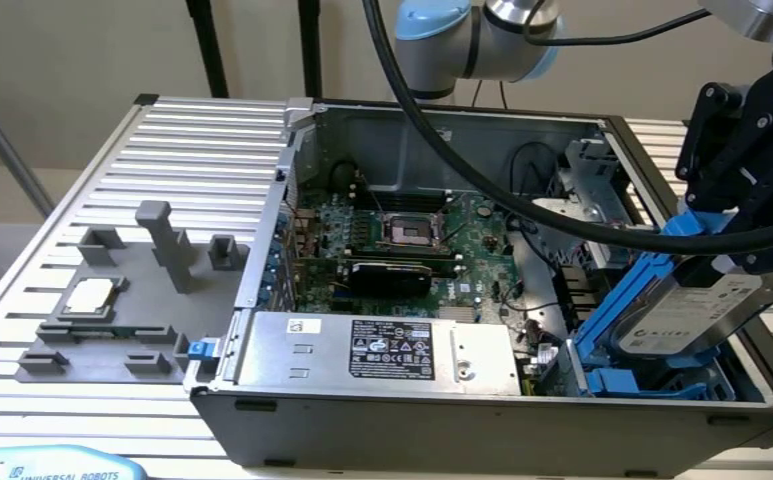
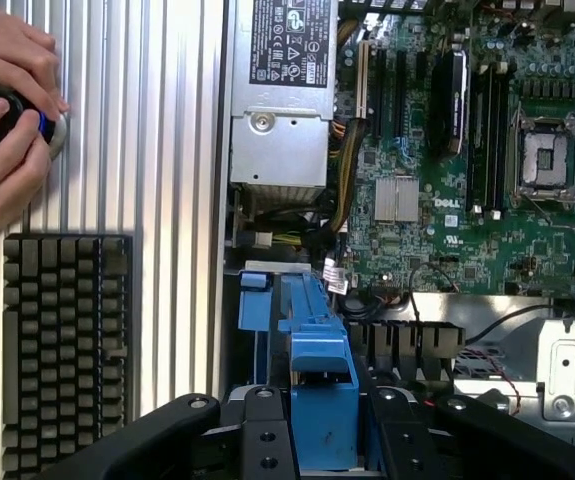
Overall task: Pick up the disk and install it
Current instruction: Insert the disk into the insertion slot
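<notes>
The disk (image 1: 686, 312), a silver-grey drive with a white label in a bright blue carrier, hangs tilted over the right side of the open computer case (image 1: 293, 150) in the exterior view. Its lower end reaches down at the blue drive bay (image 1: 653, 382) in the case's near right corner. My gripper (image 1: 740, 250) is shut on the disk's upper end. In the wrist view the blue carrier (image 2: 319, 385) sits between my black fingers (image 2: 265, 440), with my gripper (image 2: 322, 445) closed around it above the bay.
A grey power supply (image 1: 383, 352) with a black label lies along the case's front. The motherboard (image 1: 400, 235) fills the middle. A CPU chip (image 1: 90, 297) rests on a grey fixture outside the case. A person's hands (image 2: 2, 120) and a keyboard (image 2: 62, 340) lie on the slatted table.
</notes>
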Robot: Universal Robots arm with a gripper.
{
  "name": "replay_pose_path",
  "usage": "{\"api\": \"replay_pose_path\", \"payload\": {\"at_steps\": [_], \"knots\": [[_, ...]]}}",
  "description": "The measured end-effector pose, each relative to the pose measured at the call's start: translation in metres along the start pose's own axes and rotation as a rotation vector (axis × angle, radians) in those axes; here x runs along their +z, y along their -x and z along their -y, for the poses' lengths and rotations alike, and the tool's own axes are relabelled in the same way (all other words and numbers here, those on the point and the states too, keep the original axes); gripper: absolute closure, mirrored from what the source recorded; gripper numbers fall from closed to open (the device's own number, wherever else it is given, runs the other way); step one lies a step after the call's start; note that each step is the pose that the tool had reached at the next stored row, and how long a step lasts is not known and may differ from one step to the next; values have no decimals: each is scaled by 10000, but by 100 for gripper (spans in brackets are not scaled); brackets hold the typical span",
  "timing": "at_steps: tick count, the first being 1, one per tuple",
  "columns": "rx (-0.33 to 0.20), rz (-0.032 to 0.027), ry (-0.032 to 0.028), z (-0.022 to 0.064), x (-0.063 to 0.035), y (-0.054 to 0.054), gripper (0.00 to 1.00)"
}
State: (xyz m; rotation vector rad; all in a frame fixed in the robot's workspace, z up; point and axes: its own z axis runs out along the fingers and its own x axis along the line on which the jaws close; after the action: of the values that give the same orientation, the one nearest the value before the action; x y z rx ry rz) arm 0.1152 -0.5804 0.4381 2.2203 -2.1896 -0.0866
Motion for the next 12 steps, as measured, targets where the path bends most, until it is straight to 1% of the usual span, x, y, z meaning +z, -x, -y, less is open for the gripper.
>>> {"api": "replay_pose_path", "payload": {"at_steps": [4,6,8,12], "knots": [[0,0,-2,0,0,-1,67],[0,-12,-7,0,0,-3,67],[2,-32,-17,-1,-1,-6,67],[2,-32,-40,-5,2,-7,67]]}}
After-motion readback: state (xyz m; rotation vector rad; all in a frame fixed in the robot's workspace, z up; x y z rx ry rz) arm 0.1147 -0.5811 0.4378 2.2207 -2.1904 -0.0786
